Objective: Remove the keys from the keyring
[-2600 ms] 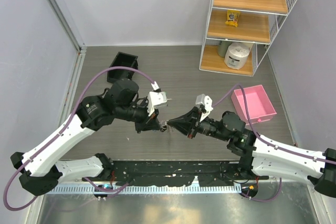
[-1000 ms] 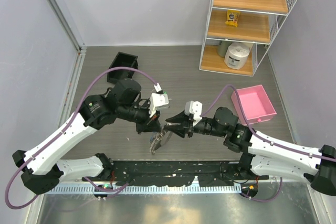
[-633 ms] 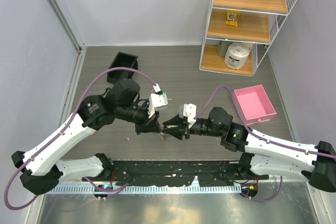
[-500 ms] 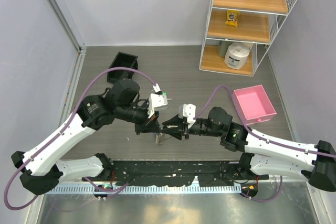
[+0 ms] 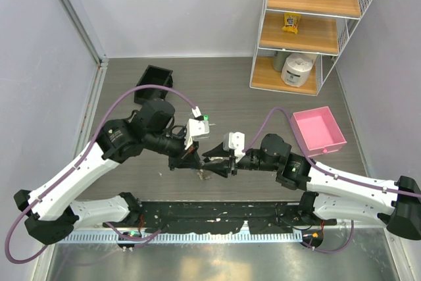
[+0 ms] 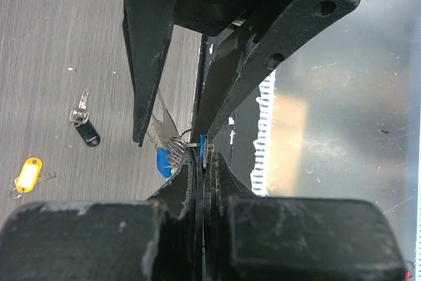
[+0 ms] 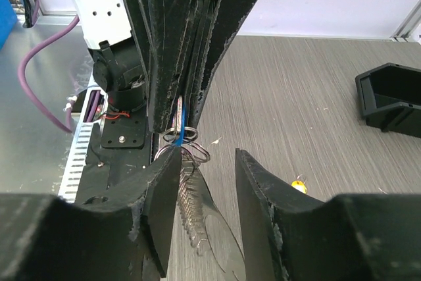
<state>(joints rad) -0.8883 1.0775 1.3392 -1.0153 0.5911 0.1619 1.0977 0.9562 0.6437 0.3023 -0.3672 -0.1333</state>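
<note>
The keyring (image 7: pixel 187 139), a bunch of thin wire loops with a blue piece, is pinched at the tips of my left gripper (image 6: pixel 200 153), which is shut on it. Beside the loops shows a blue-headed key (image 6: pixel 163 162). A silvery toothed strip (image 7: pixel 197 218) hangs down from the loops. My right gripper (image 7: pixel 207 156) faces the left one with its jaws apart; the strip lies between them, close to the left finger (image 7: pixel 161 208). In the top view the two grippers meet tip to tip, left gripper (image 5: pixel 194 161), right gripper (image 5: pixel 212 162). A black-headed key (image 6: pixel 85 133) and a yellow-headed key (image 6: pixel 28 170) lie loose on the table.
A pink tray (image 5: pixel 327 141) sits behind the right arm. A black bin (image 5: pixel 156 78) stands at the back left, and a wire shelf unit (image 5: pixel 309 24) at the back right. The yellow-headed key (image 7: pixel 299 185) also shows on the wood-grain table.
My right arm has moved left up to the left gripper's tips, and its jaws have parted a little. The hanging strip has swung in between them. The left gripper stays shut.
</note>
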